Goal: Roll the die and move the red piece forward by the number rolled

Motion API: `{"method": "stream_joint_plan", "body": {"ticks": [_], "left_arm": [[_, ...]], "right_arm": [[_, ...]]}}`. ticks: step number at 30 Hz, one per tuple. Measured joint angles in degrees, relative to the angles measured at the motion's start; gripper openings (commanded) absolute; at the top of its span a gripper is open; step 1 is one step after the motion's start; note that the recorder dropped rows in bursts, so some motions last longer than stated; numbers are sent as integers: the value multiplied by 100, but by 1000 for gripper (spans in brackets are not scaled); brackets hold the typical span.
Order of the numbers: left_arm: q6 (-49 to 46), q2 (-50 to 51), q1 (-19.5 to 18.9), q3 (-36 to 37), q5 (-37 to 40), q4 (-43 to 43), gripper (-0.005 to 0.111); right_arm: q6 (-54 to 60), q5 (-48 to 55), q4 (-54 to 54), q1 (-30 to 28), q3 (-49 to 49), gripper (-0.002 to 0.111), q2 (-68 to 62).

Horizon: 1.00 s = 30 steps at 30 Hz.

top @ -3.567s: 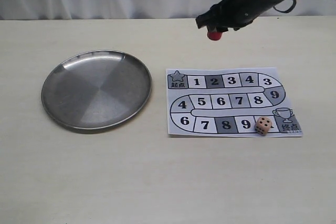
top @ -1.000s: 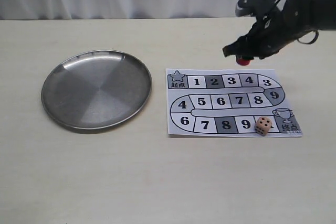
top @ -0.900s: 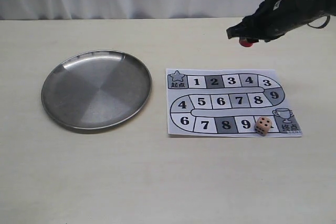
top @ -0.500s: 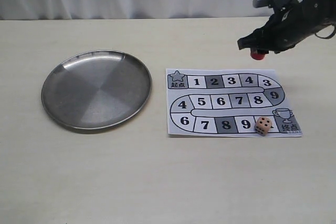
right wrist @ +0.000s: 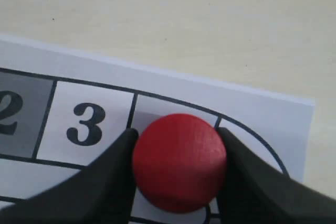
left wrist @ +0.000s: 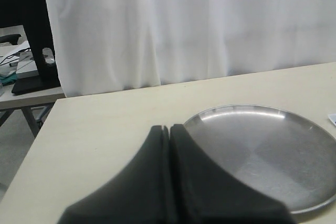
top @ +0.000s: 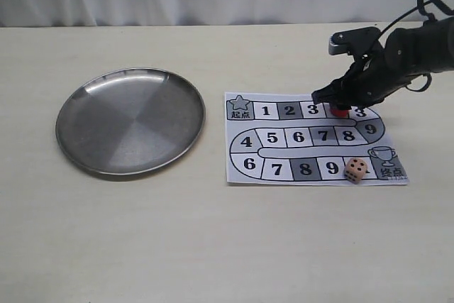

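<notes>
My right gripper is shut on the red piece and holds it down at the board's top row, on the square marked 4, just right of the 3. In the right wrist view the red piece sits between both black fingers, covering that square. The die rests on the paper game board at its lower right, beside the trophy square, four pips on its front face. My left gripper is shut and empty, held well above the table; it does not show in the exterior view.
A round steel plate lies on the tan table, left of the board. The plate also fills the right of the left wrist view. A white curtain hangs behind the table's far edge.
My right gripper carried the red piece from high above the table's back, rightward, then down onto the board's top row. Die and plate have not moved.
</notes>
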<state>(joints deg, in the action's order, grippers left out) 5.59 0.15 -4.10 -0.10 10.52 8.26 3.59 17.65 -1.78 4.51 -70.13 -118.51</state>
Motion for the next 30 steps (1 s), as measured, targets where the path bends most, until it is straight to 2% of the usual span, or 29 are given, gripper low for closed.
{"method": "stream_joint_plan", "body": {"ticks": [9, 11, 14, 21, 23, 24, 26, 28, 30], "left_arm": [[0, 0, 0, 0, 0, 0, 0], [0, 0, 0, 0, 0, 0, 0], [0, 0, 0, 0, 0, 0, 0], [0, 0, 0, 0, 0, 0, 0], [0, 0, 0, 0, 0, 0, 0], [0, 0, 0, 0, 0, 0, 0], [0, 0, 0, 0, 0, 0, 0], [0, 0, 0, 0, 0, 0, 0], [0, 0, 0, 0, 0, 0, 0]], "right_arm": [[0, 0, 0, 0, 0, 5, 0], [0, 0, 0, 0, 0, 8, 0], [0, 0, 0, 0, 0, 21, 0], [-11, 30, 44, 0, 43, 77, -45], [-11, 86, 60, 0, 39, 83, -62], [-11, 116, 72, 0, -6, 82, -28], [-11, 307, 81, -36, -206, 71, 171], [-11, 581, 81, -59, -536, 47, 559], [-11, 876, 81, -83, -874, 14, 1024]]}}
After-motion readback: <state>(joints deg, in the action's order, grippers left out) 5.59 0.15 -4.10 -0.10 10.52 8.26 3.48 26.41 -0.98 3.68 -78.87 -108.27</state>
